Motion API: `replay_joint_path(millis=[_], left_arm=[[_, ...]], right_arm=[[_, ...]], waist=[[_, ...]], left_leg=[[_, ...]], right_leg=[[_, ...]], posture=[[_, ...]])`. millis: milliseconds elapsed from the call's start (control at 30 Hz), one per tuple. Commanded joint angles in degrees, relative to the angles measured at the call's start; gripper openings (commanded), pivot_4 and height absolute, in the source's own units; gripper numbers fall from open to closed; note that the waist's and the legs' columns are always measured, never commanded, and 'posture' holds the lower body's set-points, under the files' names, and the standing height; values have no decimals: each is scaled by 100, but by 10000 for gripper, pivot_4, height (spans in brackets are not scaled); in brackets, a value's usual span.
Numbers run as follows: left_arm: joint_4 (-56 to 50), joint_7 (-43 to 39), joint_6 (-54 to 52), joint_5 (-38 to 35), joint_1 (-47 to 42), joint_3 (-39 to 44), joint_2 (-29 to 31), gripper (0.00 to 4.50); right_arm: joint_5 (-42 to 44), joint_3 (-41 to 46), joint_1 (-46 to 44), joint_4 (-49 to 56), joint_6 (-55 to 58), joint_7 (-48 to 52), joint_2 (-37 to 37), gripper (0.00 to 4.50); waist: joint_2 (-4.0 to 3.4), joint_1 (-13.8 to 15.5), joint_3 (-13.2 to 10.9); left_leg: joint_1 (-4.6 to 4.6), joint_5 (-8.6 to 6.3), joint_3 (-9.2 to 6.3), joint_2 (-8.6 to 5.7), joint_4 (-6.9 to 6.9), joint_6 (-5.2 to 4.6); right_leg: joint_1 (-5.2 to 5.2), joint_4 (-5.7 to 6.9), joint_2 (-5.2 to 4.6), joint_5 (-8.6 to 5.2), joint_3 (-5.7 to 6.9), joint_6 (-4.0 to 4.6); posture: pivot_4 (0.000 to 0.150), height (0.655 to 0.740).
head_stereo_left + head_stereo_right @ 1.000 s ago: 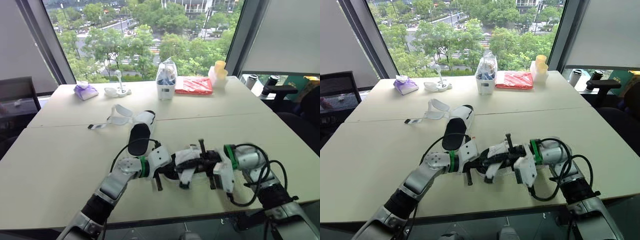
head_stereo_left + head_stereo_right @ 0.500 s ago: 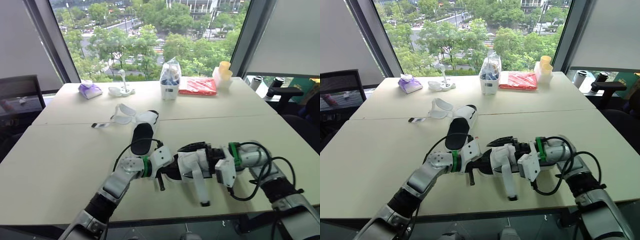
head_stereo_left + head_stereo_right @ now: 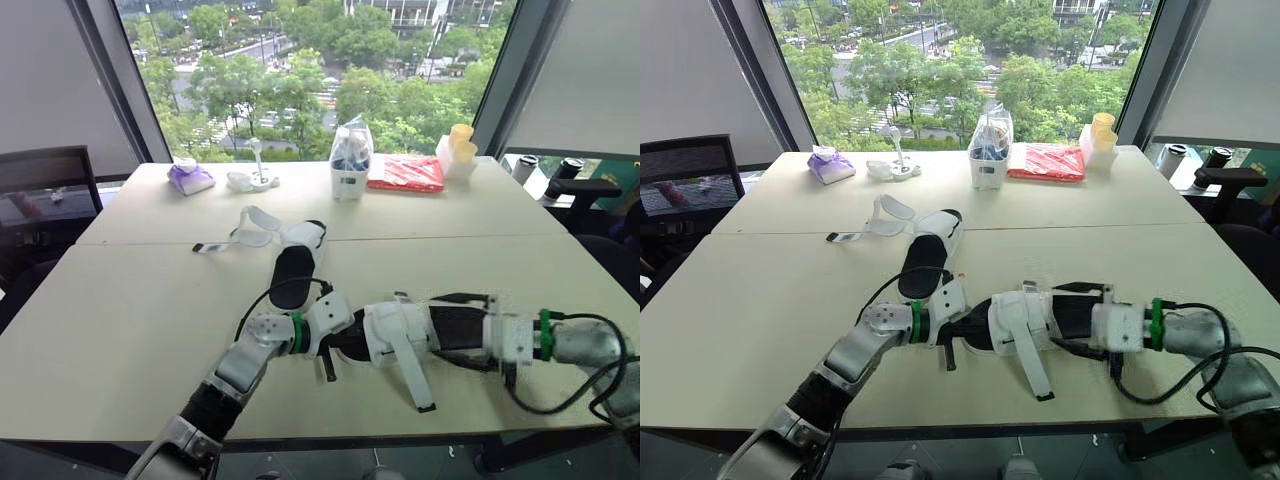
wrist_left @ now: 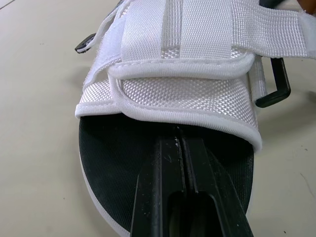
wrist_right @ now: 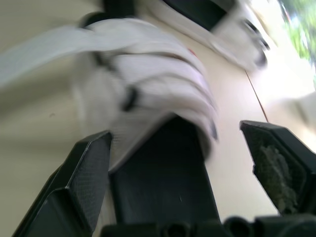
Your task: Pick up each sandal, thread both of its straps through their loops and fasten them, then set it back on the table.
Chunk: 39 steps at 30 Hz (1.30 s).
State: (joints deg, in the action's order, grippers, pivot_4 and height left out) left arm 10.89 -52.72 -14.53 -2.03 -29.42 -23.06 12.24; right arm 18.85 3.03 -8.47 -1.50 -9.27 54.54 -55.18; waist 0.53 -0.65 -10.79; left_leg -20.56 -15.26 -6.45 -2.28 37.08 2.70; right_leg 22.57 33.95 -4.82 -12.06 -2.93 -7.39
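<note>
One sandal [image 3: 390, 332], black-soled with white woven straps, lies on the table near the front edge. Its long strap [image 3: 412, 372] trails loose toward that edge. My left gripper [image 3: 335, 342] is shut, and its fingers [image 4: 182, 168] rest on the black insole at the toe end, just short of the front strap. My right gripper [image 5: 182, 148] is open at the heel end, with its fingers [image 5: 89, 168] spread either side of the sole and not touching it. The second sandal [image 3: 296, 262] lies farther back, its straps [image 3: 250, 226] undone and spread out to the left.
Along the table's far edge [image 3: 300, 195] stand a white bin holding a bag [image 3: 349, 166], a red packet [image 3: 405, 173], yellow cups [image 3: 460, 150], a purple pouch [image 3: 190, 178] and a small white stand [image 3: 252, 180]. Chairs sit at both sides [image 3: 575, 185].
My right gripper has opened, let go of the sandal and drawn back to the right. The sandal's long strap has dropped loose onto the table. The camera has shifted.
</note>
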Motion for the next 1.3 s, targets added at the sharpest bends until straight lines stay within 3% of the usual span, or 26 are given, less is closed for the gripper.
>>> replay_joint_path(millis=[33, 167, 300, 500, 833, 1300], left_arm=[[369, -56, -51, 163, 129, -255, 12, 0], [338, -85, -26, 172, 157, -290, 0, 0], [324, -68, -33, 175, 133, -264, -18, 0], [218, 6, -77, 194, 151, -271, -52, 0], [-99, 130, -239, 163, 264, -336, -122, 0], [-327, 244, -442, 142, 416, -437, -247, 0]], right_arm=[[1953, 667, -441, 1004, 2981, -653, -160, 44561], [4012, 1015, -579, 1560, 5565, -530, -568, 44561], [4738, 1053, -424, 1509, 6939, -177, -971, 44561], [4873, 1002, -366, 953, 7763, 142, -912, 44561], [4302, 572, 135, 1237, 7818, 856, -951, 44561], [4143, 52, -286, 1286, 8149, 614, -175, 44561]], waist=[[0, -1, 0], [3, 40, 0], [-2, 106, 6], [0, 141, 4], [-1, 136, 5], [2, 146, 4]], left_leg=[[0, 0, 0, 2, 0, 0], [-9, -1, -14, 6, -2, 1], [-86, -3, -21, 7, -5, -5], [-94, -9, -8, -3, -5, -16], [-93, -10, -5, 0, -3, -15], [-94, -10, -9, -4, -4, -15]], right_leg=[[0, 1, 0, 0, 0, 0], [5, -1, 4, -4, 16, 4], [55, -34, 2, -3, 28, 7], [65, -40, -10, 5, 28, 12], [66, -39, -4, -4, 29, -5], [64, -40, -6, -5, 31, -9]], posture=[[1500, 7400], [1500, 7400], [1500, 7400], [1500, 7400], [1500, 7400], [1500, 7400]])
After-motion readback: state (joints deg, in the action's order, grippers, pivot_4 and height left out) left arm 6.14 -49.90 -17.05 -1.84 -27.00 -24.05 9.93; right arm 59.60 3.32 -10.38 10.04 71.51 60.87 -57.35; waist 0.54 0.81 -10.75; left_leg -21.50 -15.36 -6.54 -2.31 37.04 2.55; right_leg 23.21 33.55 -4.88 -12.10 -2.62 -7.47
